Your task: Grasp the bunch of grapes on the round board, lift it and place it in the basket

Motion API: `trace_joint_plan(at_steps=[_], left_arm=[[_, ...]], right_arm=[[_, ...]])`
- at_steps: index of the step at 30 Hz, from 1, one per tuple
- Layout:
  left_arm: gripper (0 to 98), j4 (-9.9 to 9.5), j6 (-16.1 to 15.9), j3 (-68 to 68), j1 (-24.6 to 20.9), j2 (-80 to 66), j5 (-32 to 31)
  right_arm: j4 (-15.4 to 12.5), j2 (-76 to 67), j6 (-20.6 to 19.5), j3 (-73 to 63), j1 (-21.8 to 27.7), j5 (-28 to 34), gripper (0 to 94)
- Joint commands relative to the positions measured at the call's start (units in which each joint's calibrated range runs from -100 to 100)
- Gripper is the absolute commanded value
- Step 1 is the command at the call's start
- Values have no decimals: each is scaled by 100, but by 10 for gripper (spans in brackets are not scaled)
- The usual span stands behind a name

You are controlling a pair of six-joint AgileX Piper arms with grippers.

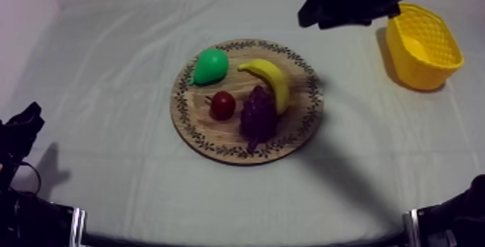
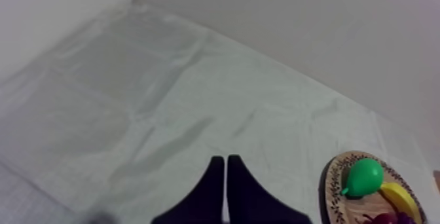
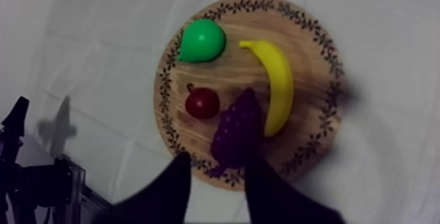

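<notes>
Surface: table (image 1: 108, 76) under a grey-white cloth, pale walls behind.

Item 1. Round wooden board (image 1: 193, 123), patterned rim, mid-table. Carries a pear (image 1: 211, 66), a banana (image 1: 273, 80), a small red fruit (image 1: 222, 105) and the grapes.

Item 2. Bunch of grapes (image 1: 258, 116), dark purple, lying flat on the board between the small red fruit and the banana, close against the banana's inner curve. Not yet lifted.

Item 3. Yellow basket (image 1: 426, 73), at the table's right side, well apart from the board.

Item 4. Right gripper (image 3: 217, 164), high up, still well away from the grapes; fingers partly open, nothing between them.

Item 5. Left gripper (image 2: 225, 161), low at its own side, fingers pressed together into a wedge, holding nothing.

Handling note (a judgement): a toy bunch is likely light and fairly stiff, with a lumpy surface that gives the pads purchase. Best taken across its broad middle; the narrow tip could slip, and the banana crowds one flank.
</notes>
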Motion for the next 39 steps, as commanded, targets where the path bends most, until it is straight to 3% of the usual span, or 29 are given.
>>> trace_joint_plan(at_steps=[1, 6, 12, 39], left_arm=[[1, 1, 1, 0, -3, 5, -1], [1, 1, 1, 0, -3, 5, -1], [1, 1, 1, 0, -3, 5, -1], [1, 1, 1, 0, -3, 5, -1]], right_arm=[[64, 53, -228, 51, -70, -32, 463], [103, 316, -367, 81, -194, -48, 580], [59, 821, -410, -56, -284, -3, 642], [-38, 3648, -562, -359, -376, -1105, 659]])
